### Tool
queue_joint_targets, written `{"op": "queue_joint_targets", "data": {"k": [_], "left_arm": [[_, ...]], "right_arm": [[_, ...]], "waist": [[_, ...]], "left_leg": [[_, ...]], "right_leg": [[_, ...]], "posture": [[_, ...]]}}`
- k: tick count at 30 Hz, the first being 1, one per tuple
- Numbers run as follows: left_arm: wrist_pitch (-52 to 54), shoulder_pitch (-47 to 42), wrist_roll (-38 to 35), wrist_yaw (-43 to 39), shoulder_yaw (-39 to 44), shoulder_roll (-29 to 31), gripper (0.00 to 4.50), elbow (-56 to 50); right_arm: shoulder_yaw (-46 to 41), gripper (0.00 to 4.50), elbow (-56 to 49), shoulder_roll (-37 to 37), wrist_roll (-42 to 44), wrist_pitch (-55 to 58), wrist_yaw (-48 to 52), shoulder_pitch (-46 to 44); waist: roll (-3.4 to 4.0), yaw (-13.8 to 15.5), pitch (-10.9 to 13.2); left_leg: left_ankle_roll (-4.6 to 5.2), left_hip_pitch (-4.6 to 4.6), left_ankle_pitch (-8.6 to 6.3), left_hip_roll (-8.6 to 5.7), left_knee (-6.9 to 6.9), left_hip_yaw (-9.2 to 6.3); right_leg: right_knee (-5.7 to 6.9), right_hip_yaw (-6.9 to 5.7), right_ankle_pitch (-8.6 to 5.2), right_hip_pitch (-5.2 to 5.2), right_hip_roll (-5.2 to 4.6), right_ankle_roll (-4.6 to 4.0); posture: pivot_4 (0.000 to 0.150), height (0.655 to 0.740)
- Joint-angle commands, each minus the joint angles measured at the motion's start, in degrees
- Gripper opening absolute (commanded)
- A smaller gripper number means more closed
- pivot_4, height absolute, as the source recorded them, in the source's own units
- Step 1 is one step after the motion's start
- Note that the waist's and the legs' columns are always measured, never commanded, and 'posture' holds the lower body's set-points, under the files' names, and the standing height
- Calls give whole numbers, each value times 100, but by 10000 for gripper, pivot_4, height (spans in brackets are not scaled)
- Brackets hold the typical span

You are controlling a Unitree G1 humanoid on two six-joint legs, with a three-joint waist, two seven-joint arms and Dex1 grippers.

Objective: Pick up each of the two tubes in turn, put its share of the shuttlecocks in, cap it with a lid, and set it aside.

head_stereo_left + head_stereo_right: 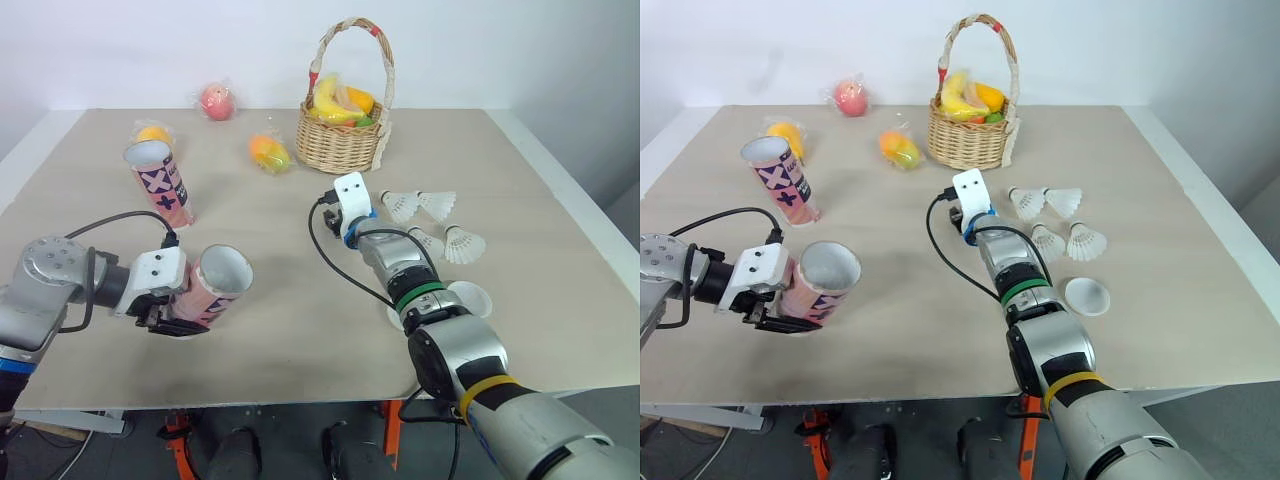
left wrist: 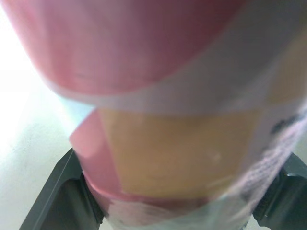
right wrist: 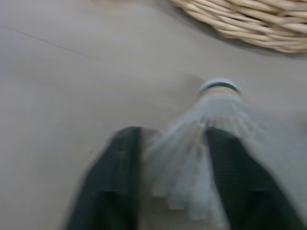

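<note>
While left gripper clamps tube, right gripper closes on shuttlecock; basket holds fruit.

The basket is rough woven wicker, the table smooth and matt, the near tube glossy card.

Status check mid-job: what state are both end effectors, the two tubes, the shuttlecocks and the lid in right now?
left end effector: shut on held tube.
held tube: tilted, uncapped.
second tube: standing on the table, uncapped.
right end effector: closing on a shuttlecock.
loose shuttlecocks: four, lying on the table.
lid: lying on the table, on no tube.
</note>
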Motion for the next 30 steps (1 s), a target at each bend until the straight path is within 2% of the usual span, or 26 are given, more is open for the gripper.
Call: {"op": "queue_joint_targets", "data": {"k": [1,2,5,7,8,10,12,15,20,25,30], "left_arm": [[78,16,-136,89,116,-13,33374,-188],[91,7,-141,94,110,-22,33374,-198],[78,-21,-124,101,72,-44,33374,-161],[43,-47,-101,104,26,-66,33374,-113],[38,-66,-96,101,3,-82,33374,-99],[28,-107,-80,102,-36,-112,33374,-70],[29,-105,-76,92,-38,-114,33374,-79],[29,-104,-75,71,-36,-117,33374,-79],[1,-151,-57,42,-58,-132,33374,-14],[-23,-225,-34,15,-124,-180,33374,77],[-39,-286,-31,-29,-174,-205,33374,147]], "right_arm": [[-57,2475,-154,-20,-10,-231,28,-201],[-84,396,-251,-16,31,-236,81,-159],[-62,396,-696,2,140,-256,475,32],[190,396,-1437,-75,128,-447,1092,359],[327,396,-2185,-218,285,-585,1723,641],[514,396,-3507,-626,546,-760,2756,1089],[552,396,-4307,-915,808,-645,3351,1339],[606,396,-5766,-1846,1414,-503,4777,1694],[848,396,-7223,-2945,2044,-85,6196,1912],[1267,396,-7470,-2990,2011,102,6545,1669],[1855,396,-6844,-2565,1394,-337,6594,1238]], "waist": [[0,-1,0],[0,-1,0],[0,-1,0],[1,-1,0],[1,6,0],[6,31,4],[11,61,7],[13,101,9],[15,92,10],[21,73,13],[21,81,13]], "left_leg": [[0,0,0,0,0,-1],[0,0,0,0,0,-2],[0,0,0,0,0,-3],[0,0,0,0,0,-3],[0,-1,0,0,-1,-5],[-1,-4,-1,-3,-3,-12],[-2,-9,-1,-4,-3,-14],[-2,-9,-1,-4,-1,-15],[-2,8,-1,5,0,-15],[1,18,1,25,5,-13],[9,17,7,26,9,-11]], "right_leg": [[0,0,0,0,0,0],[0,-1,0,0,1,0],[0,0,0,1,0,0],[0,-1,0,1,0,1],[0,-2,-2,2,1,3],[0,-6,-6,2,0,5],[-2,-8,-7,2,-1,8],[-2,-10,-7,2,-2,7],[-3,-17,-13,11,4,7],[0,-21,-8,8,22,4],[0,-20,-1,6,23,5]], "posture": [[1500,7400],[1500,7400],[1500,7400],[1500,7400],[1500,7400],[1500,7400],[1500,7400],[1500,7400],[1500,7400],[1500,7400],[1500,7400]]}}
